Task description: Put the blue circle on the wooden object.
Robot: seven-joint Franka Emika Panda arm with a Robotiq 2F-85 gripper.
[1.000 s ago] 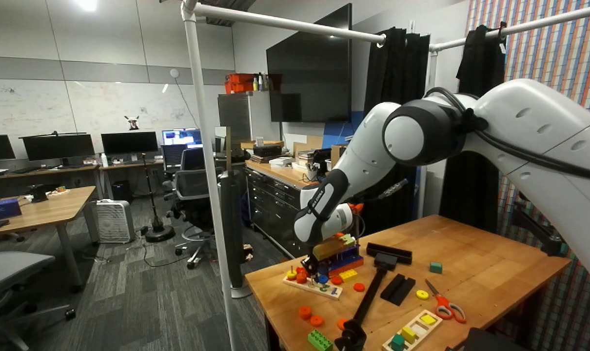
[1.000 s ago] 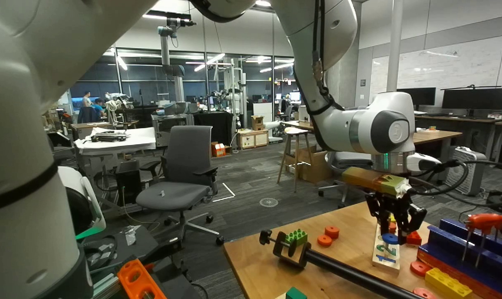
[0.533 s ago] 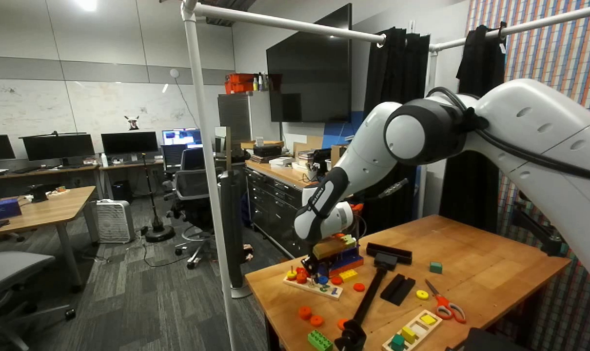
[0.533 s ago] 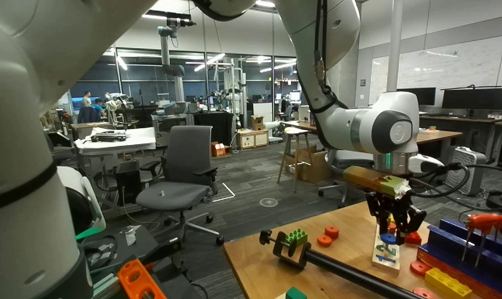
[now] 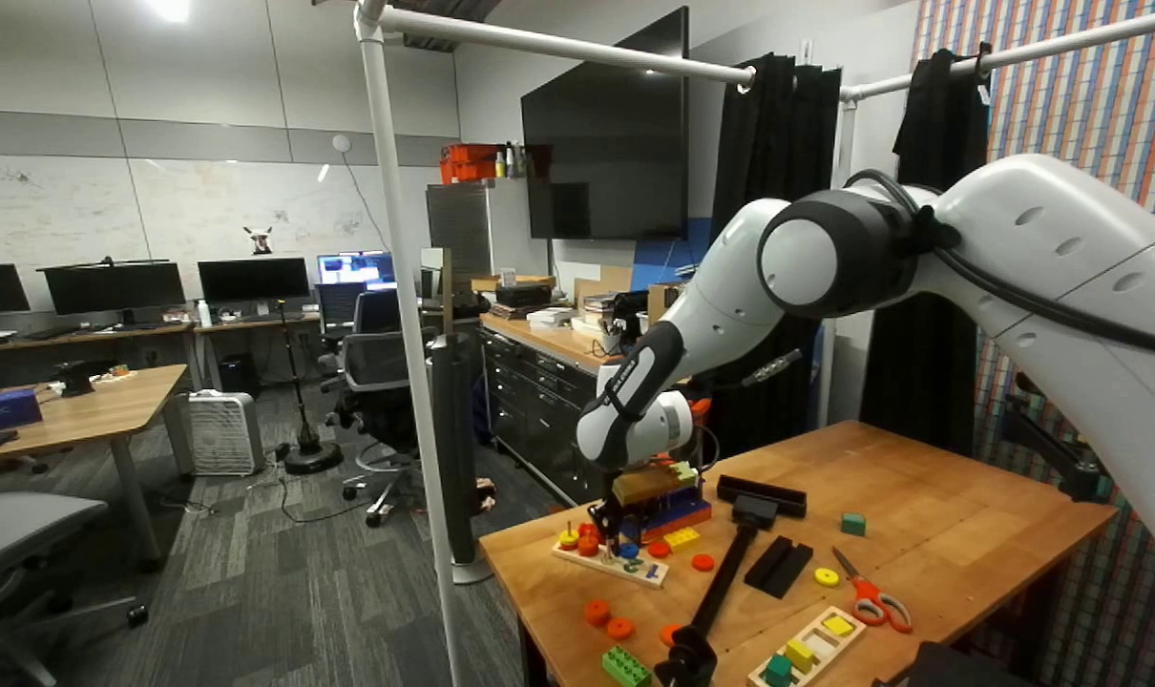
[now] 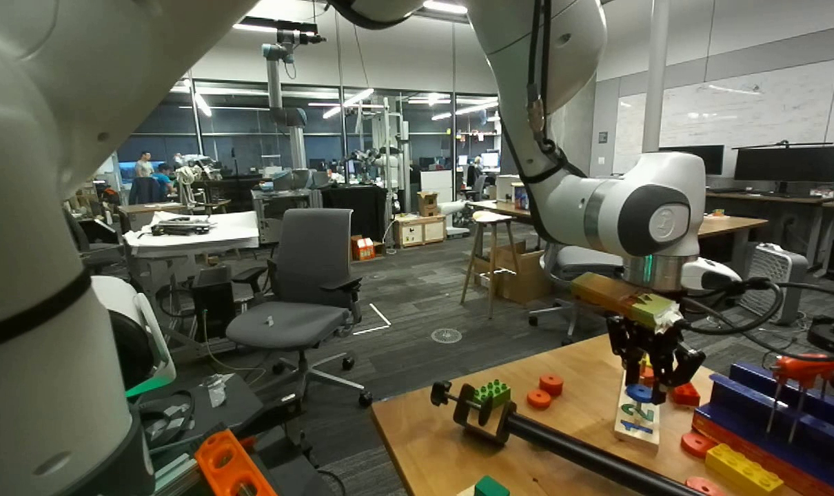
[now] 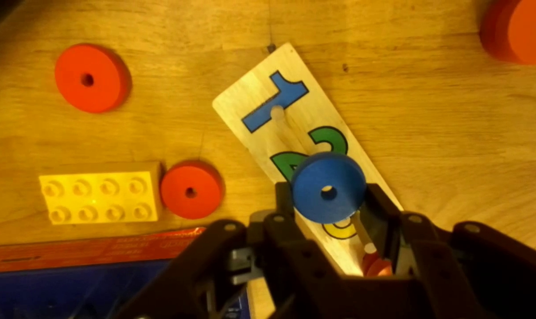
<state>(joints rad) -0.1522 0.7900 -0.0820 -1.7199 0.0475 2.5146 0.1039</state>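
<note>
Over the wooden board (image 7: 303,113), the tool (image 7: 330,195) pinches the blue circle (image 7: 325,173) by its sides. Both have just shifted slightly, suggesting contact between them; alignment may need correcting before release.

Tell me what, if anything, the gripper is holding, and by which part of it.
The gripper holds the blue disc by opposite sides of its outer rim, over the numbered wooden board.

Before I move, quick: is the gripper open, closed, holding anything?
Gripper: closed on the blue ring, holding it from both sides.
</note>
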